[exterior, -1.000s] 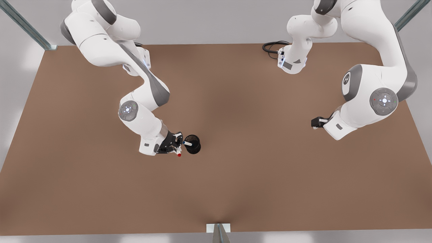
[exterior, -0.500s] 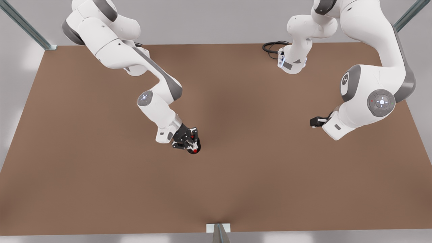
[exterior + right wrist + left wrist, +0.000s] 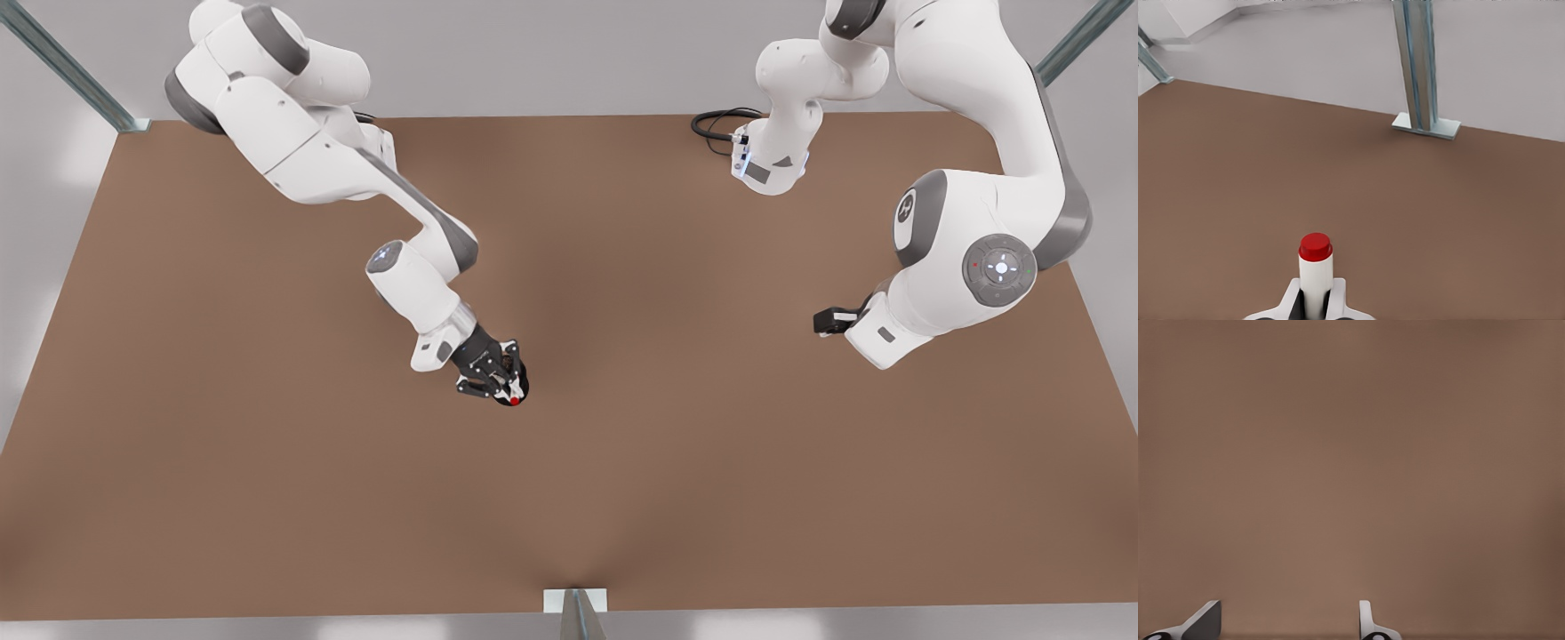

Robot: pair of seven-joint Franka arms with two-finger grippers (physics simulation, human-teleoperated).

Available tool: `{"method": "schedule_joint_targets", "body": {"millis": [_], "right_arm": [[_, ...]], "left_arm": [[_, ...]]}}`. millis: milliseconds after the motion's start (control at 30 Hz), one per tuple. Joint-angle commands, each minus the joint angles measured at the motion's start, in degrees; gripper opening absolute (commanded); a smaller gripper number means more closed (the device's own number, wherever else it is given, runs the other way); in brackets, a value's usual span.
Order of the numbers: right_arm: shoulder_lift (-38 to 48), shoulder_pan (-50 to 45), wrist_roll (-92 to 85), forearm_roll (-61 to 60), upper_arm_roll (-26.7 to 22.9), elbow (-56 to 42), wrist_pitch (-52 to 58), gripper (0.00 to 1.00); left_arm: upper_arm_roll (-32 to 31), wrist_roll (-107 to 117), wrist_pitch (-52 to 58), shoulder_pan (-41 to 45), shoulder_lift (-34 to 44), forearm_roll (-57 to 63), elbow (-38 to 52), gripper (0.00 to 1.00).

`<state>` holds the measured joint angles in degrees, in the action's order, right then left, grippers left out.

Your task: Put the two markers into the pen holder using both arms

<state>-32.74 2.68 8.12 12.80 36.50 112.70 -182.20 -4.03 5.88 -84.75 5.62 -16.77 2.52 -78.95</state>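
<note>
In the front view my right gripper (image 3: pixel 500 380) hangs directly over the black pen holder (image 3: pixel 524 385), which it mostly covers. It is shut on the red-capped marker (image 3: pixel 514 401), whose red end points up toward the camera. The right wrist view shows that white barrel and red end (image 3: pixel 1315 257) standing between my right gripper's (image 3: pixel 1317 305) fingers. The other marker is hidden. My left gripper (image 3: pixel 822 322) waits at the front view's right, open above bare table, with its fingertips (image 3: pixel 1205 623) wide apart and nothing between them.
A brown table (image 3: pixel 622 462) spreads around the holder. A black cable (image 3: pixel 716 123) lies by an arm base at the back. Metal frame posts stand at the corners (image 3: pixel 62 62) and at the middle of the near edge (image 3: pixel 576 613).
My right gripper carried the red marker from beside the pen holder to right over it, covering the blue-ended marker that stood inside. My left arm drifted only slightly.
</note>
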Motion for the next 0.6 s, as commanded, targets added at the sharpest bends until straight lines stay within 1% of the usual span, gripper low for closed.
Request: {"method": "schedule_joint_targets", "body": {"millis": [0,100,233,267,300,333,367,467,500,567], "right_arm": [[-0.3,0.0,1.9,1.3,0.0,0.2,-2.7,0.21],[-0.1,0.3,1.8,1.4,0.0,1.0,-2.7,0.21],[0.5,1.0,1.8,1.6,0.0,4.3,-5.4,0.21],[0.9,1.0,1.8,1.6,0.0,5.6,-5.8,0.22],[1.0,1.6,1.8,1.7,0.0,7.3,-6.9,0.26],[1.0,1.7,1.9,1.6,0.0,7.5,-7.1,0.89],[1.0,1.7,1.8,1.7,0.0,7.5,-7.1,1.00],[2.1,1.9,1.9,1.6,0.0,6.4,-5.9,1.00],[4.4,2.9,1.8,1.7,0.4,4.4,0.3,1.00],[13.6,3.1,2.2,1.6,0.7,-9.3,33.8,1.00]], "left_arm": [[0.0,0.8,0.0,0.2,0.1,0.0,0.0,1.00],[0.0,0.8,-0.1,0.4,0.1,0.0,0.0,1.00],[0.0,0.9,-0.1,0.4,-0.3,0.0,0.0,1.00],[0.0,0.9,-0.1,0.4,-0.3,0.0,-0.1,1.00],[0.0,0.9,-0.1,0.4,-0.4,-0.1,-0.1,1.00],[0.0,0.9,-0.1,0.4,-0.4,-0.1,-0.1,1.00],[0.0,0.9,0.0,0.4,-0.4,-0.1,-0.1,1.00],[0.0,0.9,0.0,0.4,-0.4,-0.1,-0.1,1.00],[0.0,0.9,0.0,0.4,-0.4,-0.1,-0.2,1.00],[0.0,1.8,0.1,0.4,-0.3,-0.1,0.0,1.00]]}}
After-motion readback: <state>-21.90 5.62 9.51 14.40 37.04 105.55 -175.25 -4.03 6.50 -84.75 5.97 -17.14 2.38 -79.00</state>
